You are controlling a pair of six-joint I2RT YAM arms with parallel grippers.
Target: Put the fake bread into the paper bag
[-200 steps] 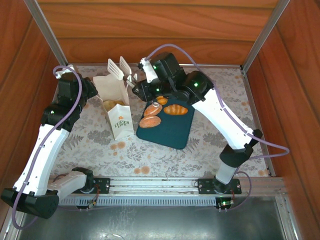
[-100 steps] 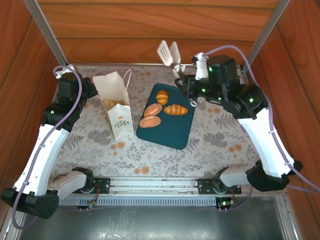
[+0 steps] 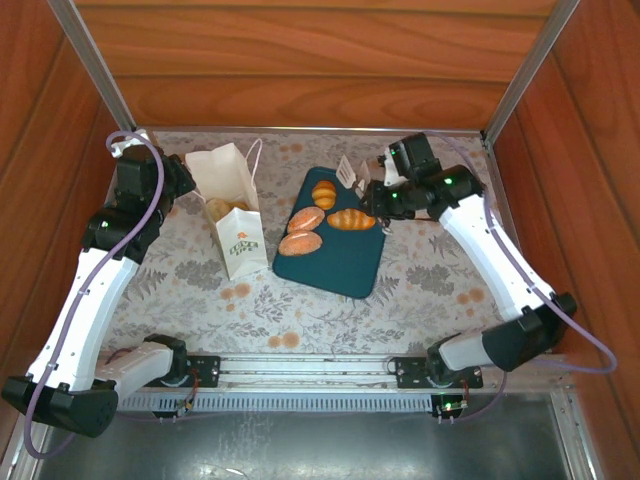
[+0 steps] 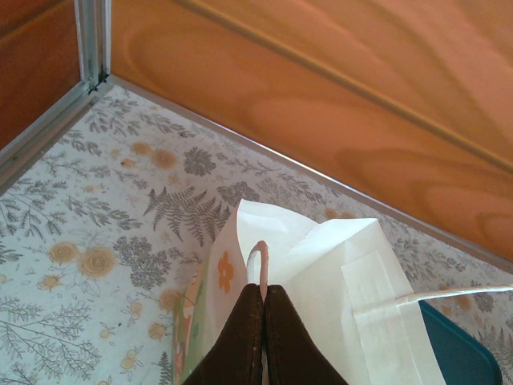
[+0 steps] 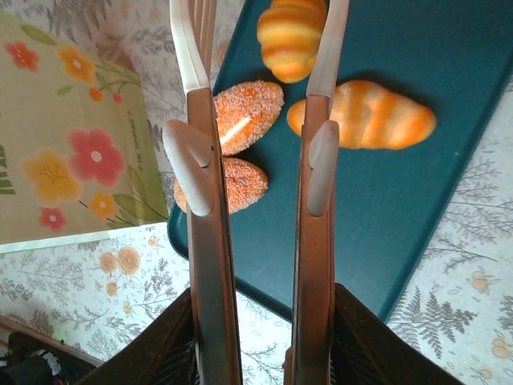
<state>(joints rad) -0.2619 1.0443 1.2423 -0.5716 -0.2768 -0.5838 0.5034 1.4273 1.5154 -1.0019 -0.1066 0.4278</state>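
Two glossy golden rolls and two sugar-coated orange ones, the fake bread [image 3: 306, 219], lie on the smooth teal tray [image 3: 340, 265] mid-frame. At its upper edge the right gripper [image 3: 347, 172] hovers with tongs, their flat pale blades partly apart, nothing between. Upper left, the left gripper [image 4: 264, 309] pinches the white paper bag [image 4: 337, 297] by one handle.

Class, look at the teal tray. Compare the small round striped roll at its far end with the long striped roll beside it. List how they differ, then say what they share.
Shape: the round roll is short and almost ball-like, while the long roll is stretched, with tapered ends.
Size: the long roll is clearly the larger; the round roll is more compact.
Place: the round roll sits nearer the far edge, the long roll nearer the right edge.
Shared: both are glossy golden-orange with paler stripes and lie on the dark teal tray.
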